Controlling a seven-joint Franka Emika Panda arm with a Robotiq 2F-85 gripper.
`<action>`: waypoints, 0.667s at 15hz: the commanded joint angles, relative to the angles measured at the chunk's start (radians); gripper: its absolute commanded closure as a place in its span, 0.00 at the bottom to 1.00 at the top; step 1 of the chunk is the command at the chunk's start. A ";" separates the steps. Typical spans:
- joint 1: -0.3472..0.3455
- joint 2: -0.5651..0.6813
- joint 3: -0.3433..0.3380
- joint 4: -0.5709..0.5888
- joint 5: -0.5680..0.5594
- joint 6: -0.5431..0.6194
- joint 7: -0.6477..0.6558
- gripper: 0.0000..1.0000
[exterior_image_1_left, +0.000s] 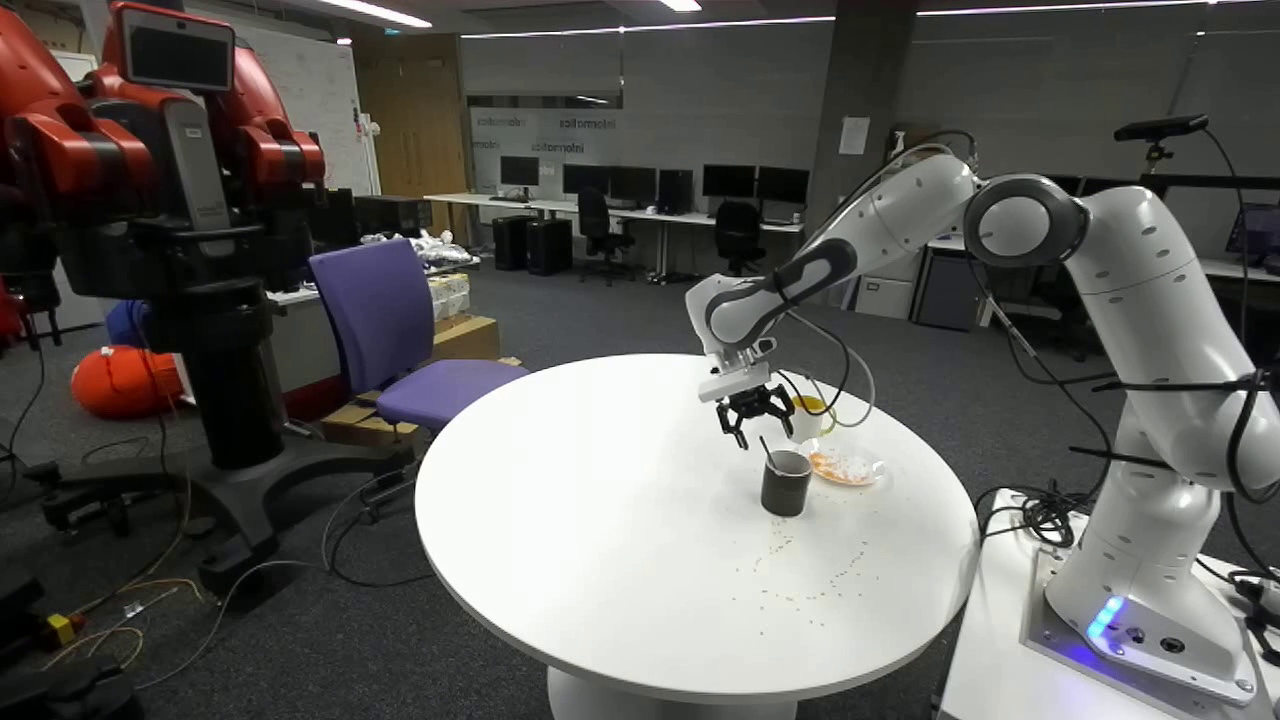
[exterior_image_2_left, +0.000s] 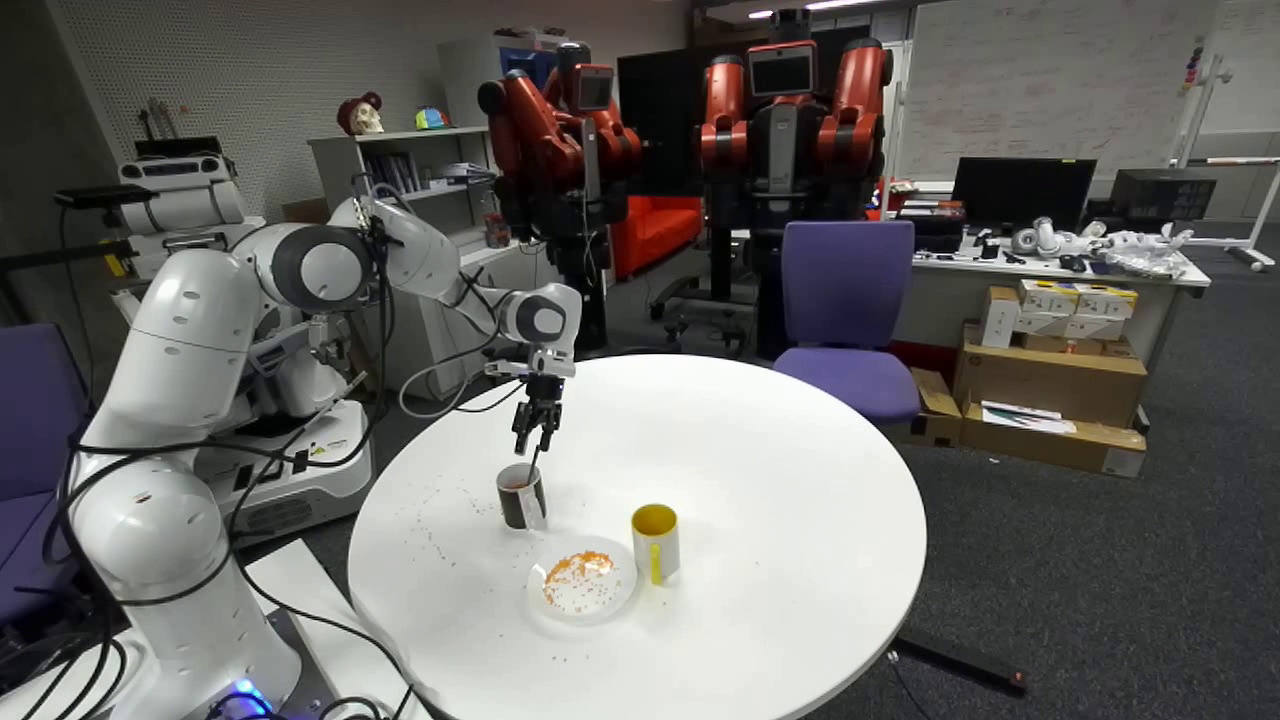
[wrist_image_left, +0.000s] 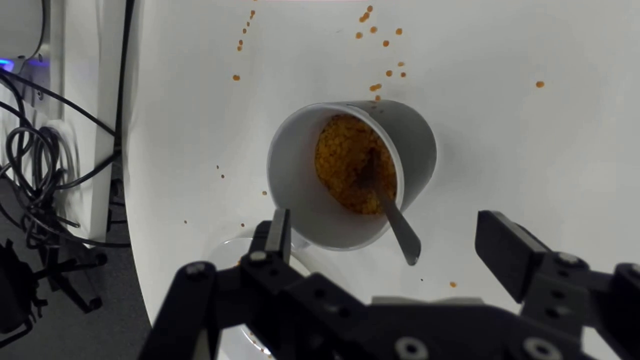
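Observation:
My gripper (wrist_image_left: 382, 227) is open and empty in the wrist view. It hangs above a dark mug with a pale inside (wrist_image_left: 417, 145). The mug holds orange grains (wrist_image_left: 345, 150), and a metal spoon handle (wrist_image_left: 401, 227) leans out over its rim. The handle end lies between the two spread fingers in that view, with gaps on both sides. In both exterior views, the gripper (exterior_image_1_left: 765, 436) (exterior_image_2_left: 533, 444) is just above the upright mug (exterior_image_1_left: 786, 492) (exterior_image_2_left: 512, 508) and the spoon handle (exterior_image_1_left: 767, 452) (exterior_image_2_left: 533, 464).
A clear plate (exterior_image_2_left: 590, 607) with orange grains stands beside the mug. A white mug with yellow inside and handle (exterior_image_2_left: 668, 548) stands by the plate. Loose grains are scattered on the round white table (exterior_image_1_left: 560, 520). A purple chair (exterior_image_1_left: 375, 320) is near the table's edge.

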 joint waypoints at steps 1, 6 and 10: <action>0.011 -0.020 -0.015 -0.031 -0.020 0.026 0.021 0.00; 0.007 -0.027 -0.016 -0.048 -0.013 0.053 0.020 0.00; 0.005 -0.033 -0.018 -0.069 -0.009 0.100 0.017 0.00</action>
